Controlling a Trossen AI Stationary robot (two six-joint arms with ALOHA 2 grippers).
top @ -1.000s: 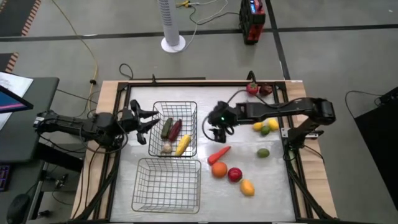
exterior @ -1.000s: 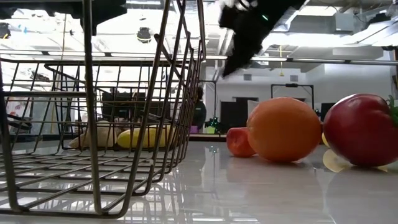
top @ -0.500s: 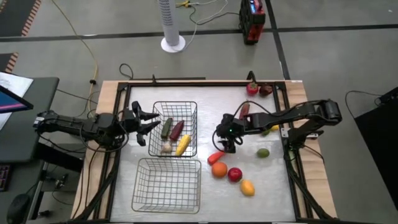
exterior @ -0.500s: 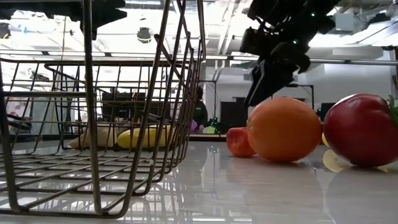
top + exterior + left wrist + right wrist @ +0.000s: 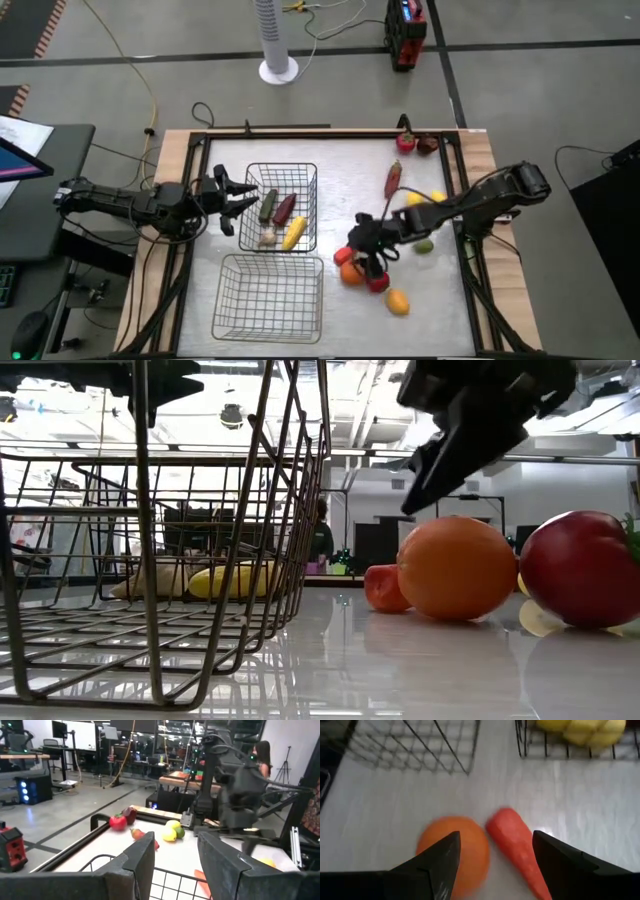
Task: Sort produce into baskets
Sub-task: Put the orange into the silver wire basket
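The right hand (image 5: 363, 258), fingers spread and empty, is poised over the orange (image 5: 454, 849) and carrot (image 5: 516, 847) on the counter (image 5: 440, 300), beside the baskets (image 5: 270, 298). Next, one piece must be enclosed. The left hand (image 5: 232, 195), also spread, waits.

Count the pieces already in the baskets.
4, all in the far basket: green piece, dark red piece, garlic, yellow piece. Near basket holds none.
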